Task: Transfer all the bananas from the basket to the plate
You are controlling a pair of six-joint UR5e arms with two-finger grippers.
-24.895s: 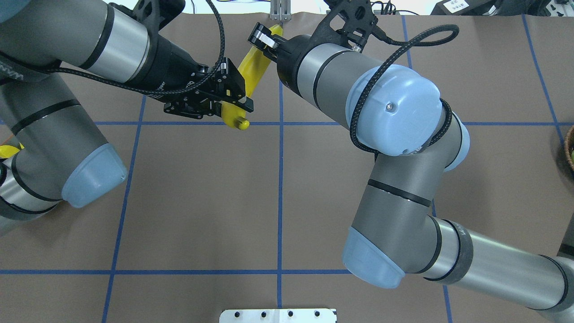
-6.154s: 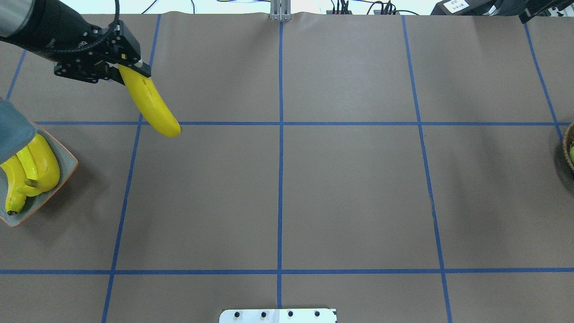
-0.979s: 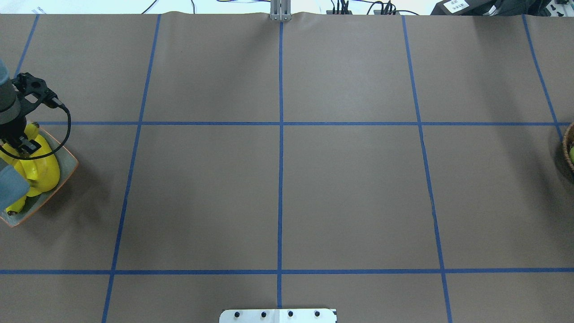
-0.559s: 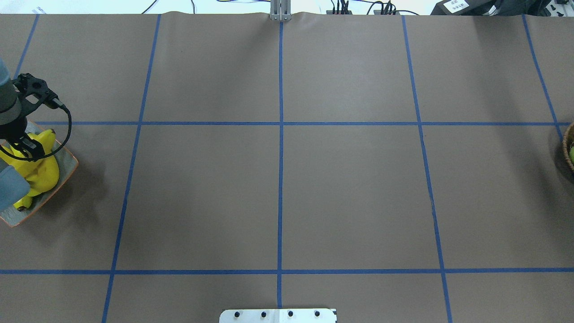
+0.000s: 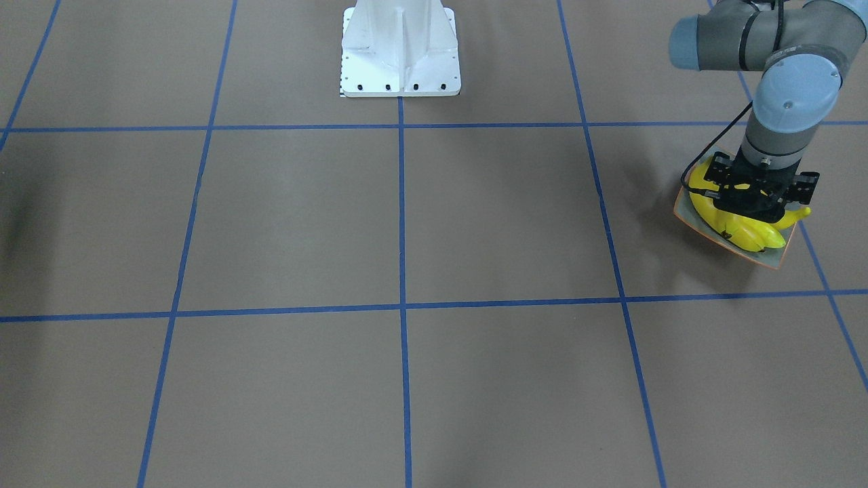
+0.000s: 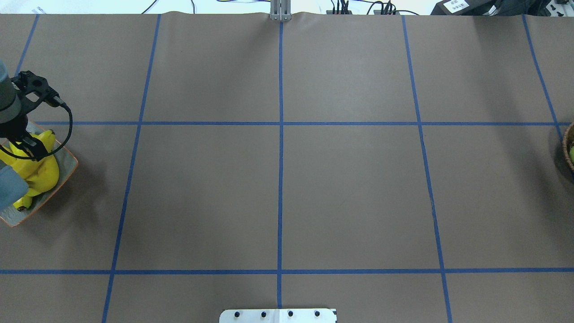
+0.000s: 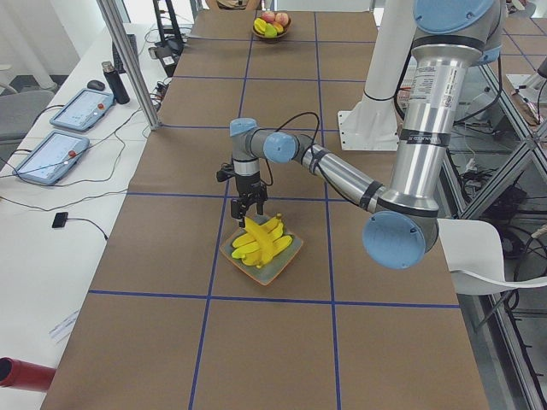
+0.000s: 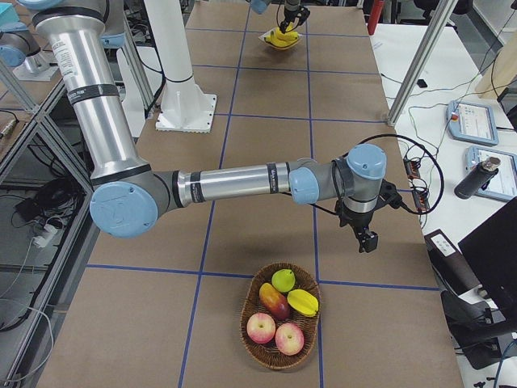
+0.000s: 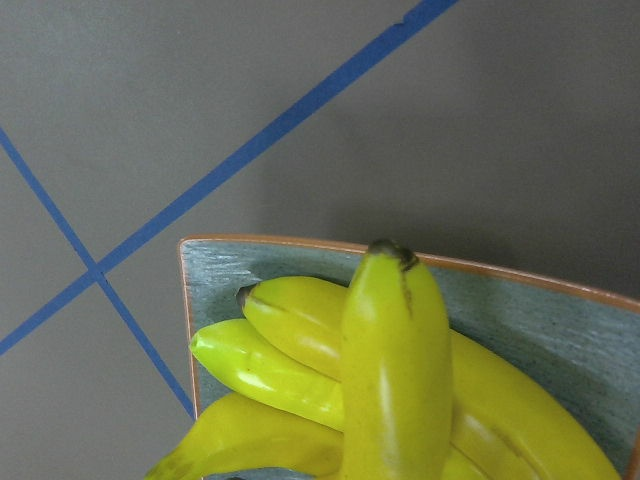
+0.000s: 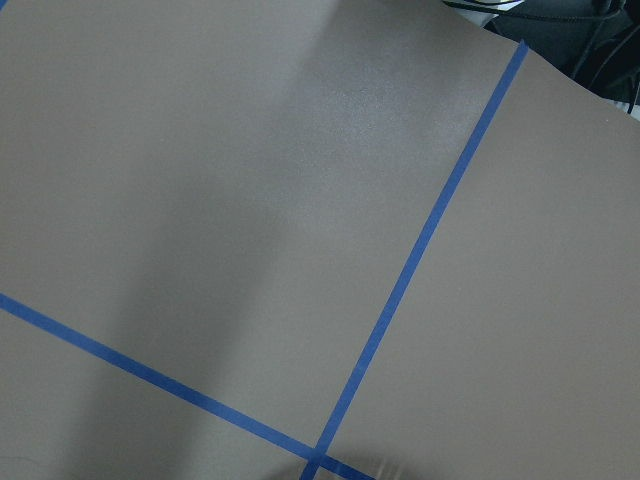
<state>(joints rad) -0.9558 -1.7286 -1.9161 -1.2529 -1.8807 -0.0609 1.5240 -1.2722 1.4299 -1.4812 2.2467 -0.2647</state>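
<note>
Several yellow bananas (image 5: pixel 746 234) lie piled in the grey plate (image 5: pixel 685 213) with the orange rim. They also show in the overhead view (image 6: pixel 42 170) and the left side view (image 7: pixel 261 246). My left gripper (image 7: pixel 249 213) hangs just above the pile, open and empty, at the plate's (image 6: pixel 67 163) far side (image 6: pixel 29 146). The left wrist view shows one banana (image 9: pixel 390 370) lying across the others in the plate (image 9: pixel 560 320). My right gripper (image 8: pixel 367 241) hovers over the table beside the wicker basket (image 8: pixel 279 349); it is open. No banana shows in the basket.
The basket holds red apples (image 8: pixel 260 327), a green apple (image 8: pixel 283 280), a mango and a yellow fruit (image 8: pixel 303 301). It sits at the table's right edge (image 6: pixel 569 148). The white robot base (image 5: pixel 400 47) stands at the near-middle edge. Tablets lie on a side table (image 7: pixel 64 145).
My left gripper carried a banana to the plate, let it go on top of the pile, and has lifted slightly off it. The right arm is out of the overhead view.
</note>
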